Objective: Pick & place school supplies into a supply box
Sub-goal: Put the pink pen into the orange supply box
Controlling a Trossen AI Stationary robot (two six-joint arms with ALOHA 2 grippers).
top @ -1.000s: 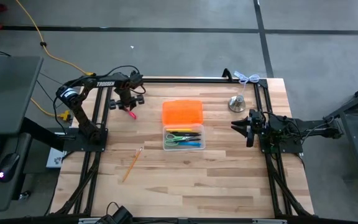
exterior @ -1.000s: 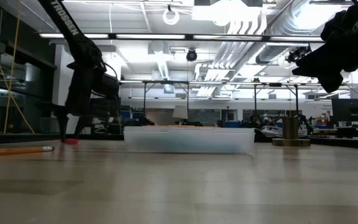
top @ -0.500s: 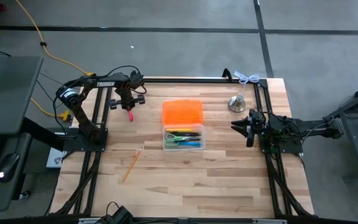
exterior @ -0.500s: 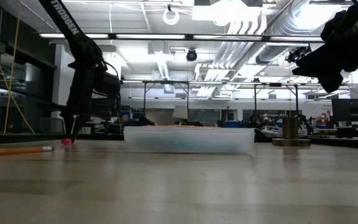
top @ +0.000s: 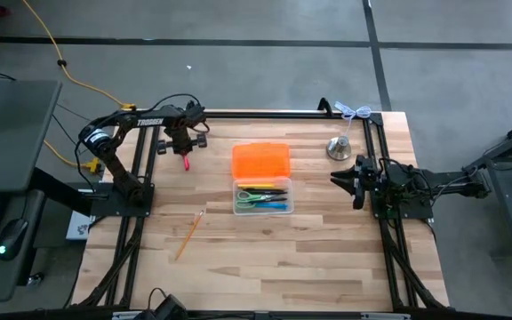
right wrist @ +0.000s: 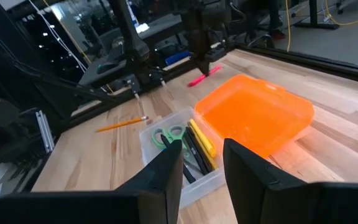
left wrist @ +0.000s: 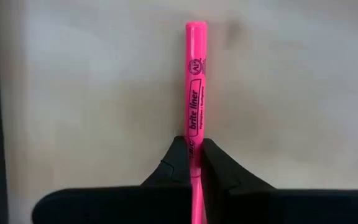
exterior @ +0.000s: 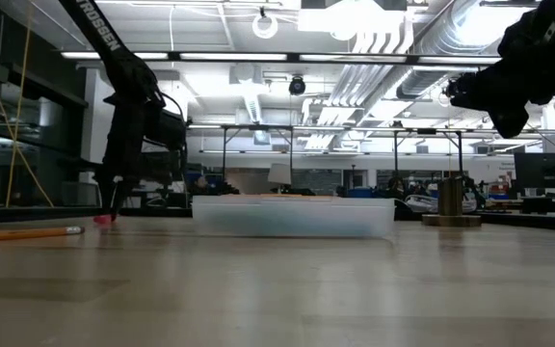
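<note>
Left gripper [top: 185, 152] pinches the pink highlighter [left wrist: 194, 106] near the table's [top: 265, 249] far-left corner — the supply box [top: 261, 197] sits mid-table, lid open. Right gripper [right wrist: 201, 163] spread, idle near the right edge.

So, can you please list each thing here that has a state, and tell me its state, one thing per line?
Left gripper: shut on the pink highlighter, at the table's far left.
Pink highlighter: capped, held around its middle, both ends sticking out.
Right gripper: open, empty, waiting right of the box.
Supply box: open, partly filled, scissors and pens inside.
Orange lid: flipped back flat on the table.
Pencil: lying loose on the table.
</note>
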